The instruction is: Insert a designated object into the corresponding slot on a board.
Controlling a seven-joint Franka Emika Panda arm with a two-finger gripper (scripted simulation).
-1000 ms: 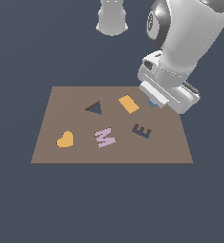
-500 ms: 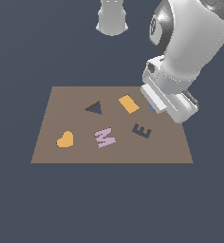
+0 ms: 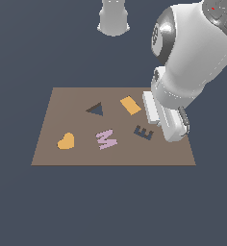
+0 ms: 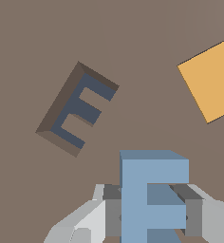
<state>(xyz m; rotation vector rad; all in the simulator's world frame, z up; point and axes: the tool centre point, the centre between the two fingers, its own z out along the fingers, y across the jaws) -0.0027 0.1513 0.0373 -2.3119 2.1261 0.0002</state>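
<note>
Gripper point(image 4: 152, 211) pinching blue E block point(image 4: 152, 194) above board point(image 3: 57, 108); E slot point(image 4: 76, 109) offset, rotated. Judgement: rotate wrist, centre over recess, descend slowly.

You see a light-blue E block point(image 4: 152, 194), a near-black E slot point(image 4: 76, 110), a brown board point(image 3: 62, 103), and an orange rectangle point(image 4: 211, 80).

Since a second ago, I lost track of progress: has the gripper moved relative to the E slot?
Yes. In the exterior view the gripper, shut on the blue E, has shifted from beside the orange rectangle toward the E slot.
</note>
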